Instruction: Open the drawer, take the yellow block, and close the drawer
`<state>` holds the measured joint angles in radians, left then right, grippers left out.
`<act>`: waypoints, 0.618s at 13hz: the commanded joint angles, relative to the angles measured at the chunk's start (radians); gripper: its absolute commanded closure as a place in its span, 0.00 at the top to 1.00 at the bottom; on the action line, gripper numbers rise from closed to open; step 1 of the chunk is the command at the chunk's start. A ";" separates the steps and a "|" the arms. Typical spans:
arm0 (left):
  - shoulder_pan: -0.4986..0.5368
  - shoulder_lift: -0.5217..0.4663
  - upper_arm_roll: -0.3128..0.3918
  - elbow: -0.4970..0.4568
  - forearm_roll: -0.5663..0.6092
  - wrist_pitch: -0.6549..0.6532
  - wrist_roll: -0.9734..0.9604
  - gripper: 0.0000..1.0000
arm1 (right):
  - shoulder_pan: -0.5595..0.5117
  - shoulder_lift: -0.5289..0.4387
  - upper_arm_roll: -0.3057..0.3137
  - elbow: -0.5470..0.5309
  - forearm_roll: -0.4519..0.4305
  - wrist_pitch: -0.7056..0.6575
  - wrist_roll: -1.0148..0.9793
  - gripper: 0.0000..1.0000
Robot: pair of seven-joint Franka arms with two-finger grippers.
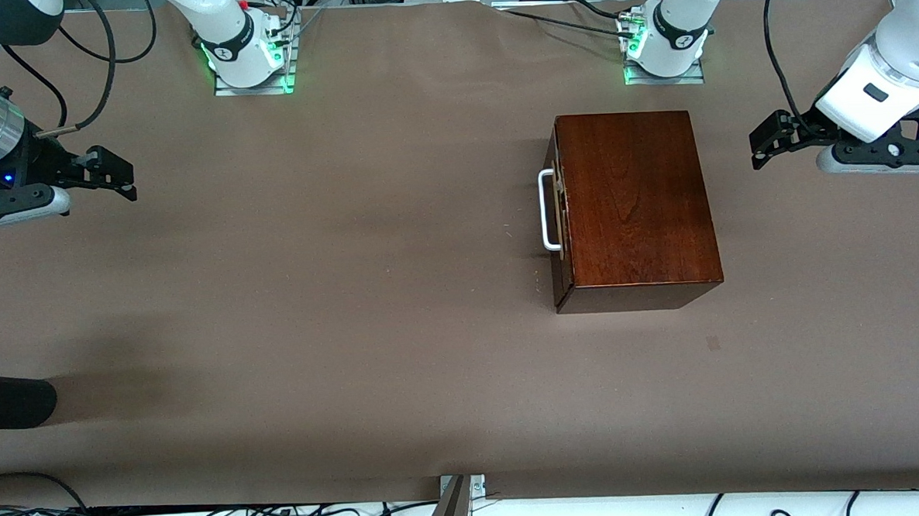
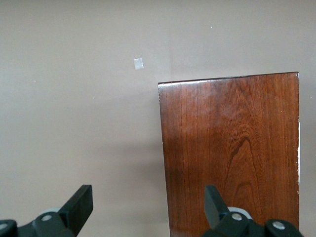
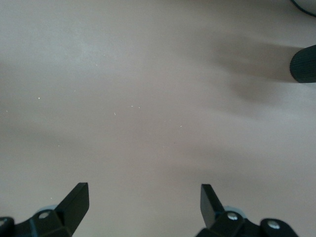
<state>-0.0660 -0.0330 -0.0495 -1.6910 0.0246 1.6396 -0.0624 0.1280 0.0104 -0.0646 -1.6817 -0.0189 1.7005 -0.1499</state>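
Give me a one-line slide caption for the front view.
Closed drawer of the mahogany box awaits; left gripper and right gripper hover open at the table's ends.

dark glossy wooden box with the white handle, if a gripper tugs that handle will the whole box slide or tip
The dark glossy wooden box sits low and broad on the flat brown table cover, so tipping looks unlikely. It is probably heavy enough to resist, though it might slide a little on that smooth cover. The white U-shaped bar handle looks rigid and should not flex.
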 commanded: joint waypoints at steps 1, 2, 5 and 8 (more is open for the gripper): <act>-0.008 0.007 -0.003 0.027 0.014 -0.041 -0.008 1.00 | -0.010 0.006 0.005 0.020 0.016 -0.012 0.004 1.00; -0.008 0.007 -0.004 0.027 0.009 -0.046 -0.008 1.00 | -0.010 0.006 0.005 0.020 0.016 -0.012 0.004 1.00; -0.008 0.013 -0.050 0.042 0.012 -0.095 -0.010 1.00 | -0.010 0.006 0.005 0.020 0.016 -0.012 0.004 1.00; -0.008 0.070 -0.066 0.071 0.021 -0.141 0.001 1.00 | -0.010 0.006 0.005 0.020 0.016 -0.012 0.004 1.00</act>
<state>-0.0693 -0.0137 -0.1089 -1.6850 0.0246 1.5459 -0.0651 0.1279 0.0104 -0.0649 -1.6816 -0.0188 1.7005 -0.1499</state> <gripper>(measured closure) 0.000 0.000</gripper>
